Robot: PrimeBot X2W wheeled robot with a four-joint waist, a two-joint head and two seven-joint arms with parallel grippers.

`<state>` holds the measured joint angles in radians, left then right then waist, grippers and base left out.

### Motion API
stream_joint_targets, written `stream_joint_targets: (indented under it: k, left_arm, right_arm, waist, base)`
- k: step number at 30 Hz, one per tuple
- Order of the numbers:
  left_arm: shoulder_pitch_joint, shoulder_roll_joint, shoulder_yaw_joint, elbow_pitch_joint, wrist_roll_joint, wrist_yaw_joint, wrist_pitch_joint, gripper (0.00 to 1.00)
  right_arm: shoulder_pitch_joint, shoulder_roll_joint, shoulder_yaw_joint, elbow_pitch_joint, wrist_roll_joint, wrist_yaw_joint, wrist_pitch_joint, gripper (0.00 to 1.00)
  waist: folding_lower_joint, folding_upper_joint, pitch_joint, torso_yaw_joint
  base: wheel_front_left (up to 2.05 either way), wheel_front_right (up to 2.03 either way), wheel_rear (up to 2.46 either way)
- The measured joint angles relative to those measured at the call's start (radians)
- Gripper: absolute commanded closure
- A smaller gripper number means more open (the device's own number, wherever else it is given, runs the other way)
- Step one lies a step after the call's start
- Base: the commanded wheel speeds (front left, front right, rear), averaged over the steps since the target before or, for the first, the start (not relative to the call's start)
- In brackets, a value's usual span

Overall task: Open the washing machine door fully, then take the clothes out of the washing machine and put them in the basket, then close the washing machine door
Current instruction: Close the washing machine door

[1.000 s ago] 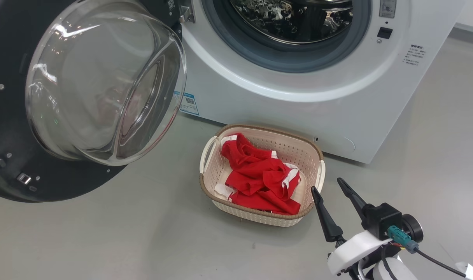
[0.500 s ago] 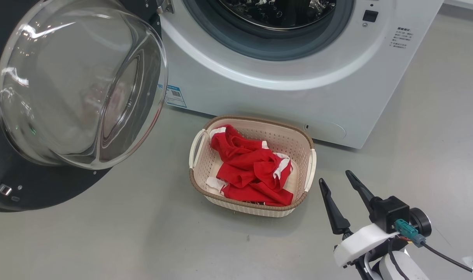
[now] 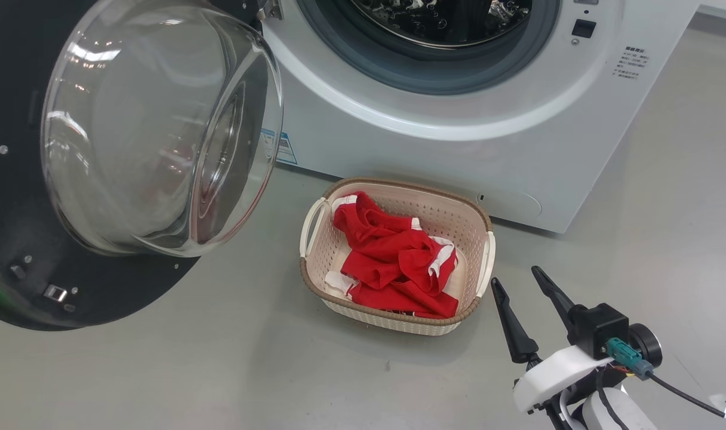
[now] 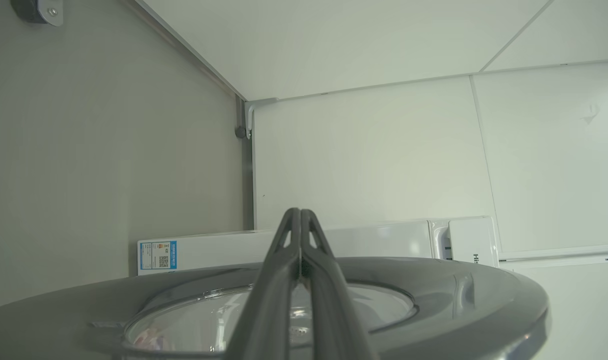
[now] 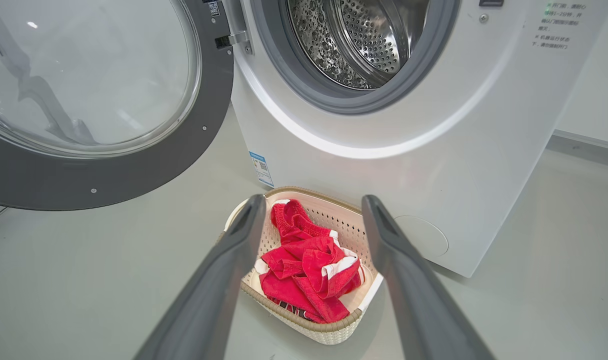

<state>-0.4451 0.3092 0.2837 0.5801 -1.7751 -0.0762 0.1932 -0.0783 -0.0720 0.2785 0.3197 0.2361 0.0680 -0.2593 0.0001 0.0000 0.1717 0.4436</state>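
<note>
Grey floor (image 3: 160, 370): basket (image 3: 440, 218) with clothes (image 3: 399, 263) at centre, washer (image 3: 458, 161) at 12 o'clock, open door (image 3: 17, 257) at 9, right gripper (image 3: 516, 275) at 5, fingers apart. Left wrist view: left gripper (image 4: 300, 212) pressed together, door at 6. Right wrist view: basket at 6.

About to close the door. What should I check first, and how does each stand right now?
1. All clothes in basket: ok, red pile inside.
2. The drum empty: ok in the part visible.
3. The door open, nothing caught in the opening: ok.
4. The left gripper shut, at the door's outer face: ok; contact cannot tell.
5. The right gripper open, empty, beside basket: ok.
6. Basket clear of door swing: cannot tell.
</note>
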Motion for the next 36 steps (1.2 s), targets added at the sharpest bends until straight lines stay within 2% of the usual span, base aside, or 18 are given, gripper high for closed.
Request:
stream_joint_targets:
  k: [8, 19, 25, 36]
  left_arm:
    - [0.023, -0.007, -0.029, -0.022, -0.022, -0.022, 0.124, 1.0]
    - [0.088, -0.015, -0.093, -0.127, -0.096, -0.043, 0.363, 1.0]
    - [0.14, -0.05, -0.133, -0.204, -0.14, -0.044, 0.476, 1.0]
    - [0.223, -0.127, -0.187, -0.351, -0.192, -0.044, 0.598, 1.0]
  right_arm:
    - [0.0, 0.001, -0.002, 0.014, 0.004, 0.001, 0.0, 0.0]
    - [0.0, 0.004, 0.01, 0.031, 0.009, 0.008, 0.0, 0.0]
    - [0.0, 0.008, 0.014, 0.037, 0.013, 0.009, 0.0, 0.0]
    - [0.0, 0.011, 0.02, 0.042, 0.019, 0.009, 0.0, 0.0]
  waist:
    - [0.0, 0.0, -0.009, 0.011]
    - [0.0, 0.0, -0.024, 0.002]
    - [0.0, 0.0, -0.034, -0.023]
    - [0.0, 0.0, -0.044, -0.095]
  base:
    - [0.0, 0.0, 0.0]
    - [0.0, 0.0, 0.0]
    - [0.0, 0.0, 0.0]
    - [0.0, 0.0, 0.0]
